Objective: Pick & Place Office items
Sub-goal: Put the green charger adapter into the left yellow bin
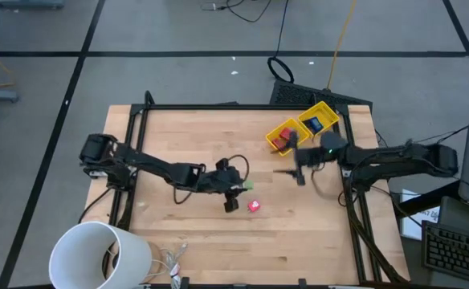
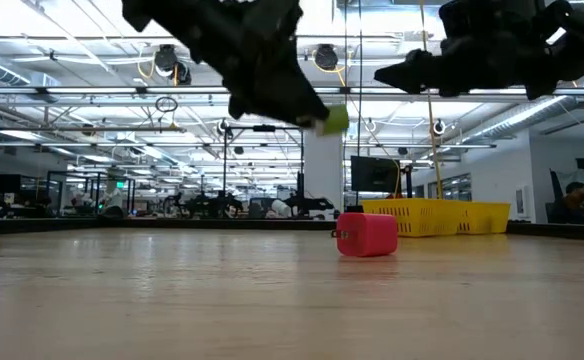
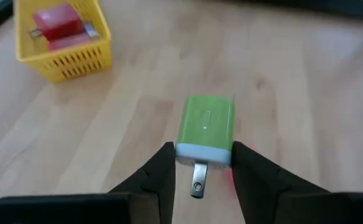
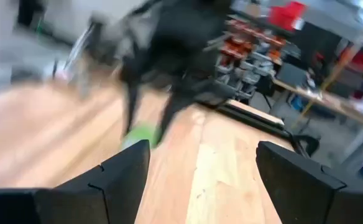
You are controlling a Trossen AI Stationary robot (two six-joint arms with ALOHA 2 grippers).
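The counter (image 1: 186, 233) is nearly cleared: only a pink-red piece (image 1: 254, 206) lies loose. The yellow bins (image 1: 303, 127) (far right corner) already hold red and blue items. The left claw (image 3: 201, 167) is clamped on the green piece (image 3: 206, 127), raised above mid-counter, not yet binned. The right claw (image 1: 299, 170) hangs spread wide and empty beside the bins.

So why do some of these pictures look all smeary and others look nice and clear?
In the right wrist view the left arm and the room behind are streaked with motion blur; in the high view the right gripper is smeared too. The left wrist view is crisp on the green charger, while the yellow bin behind is slightly soft. In the low view, ceiling lights glare and both arms show as dark silhouettes.
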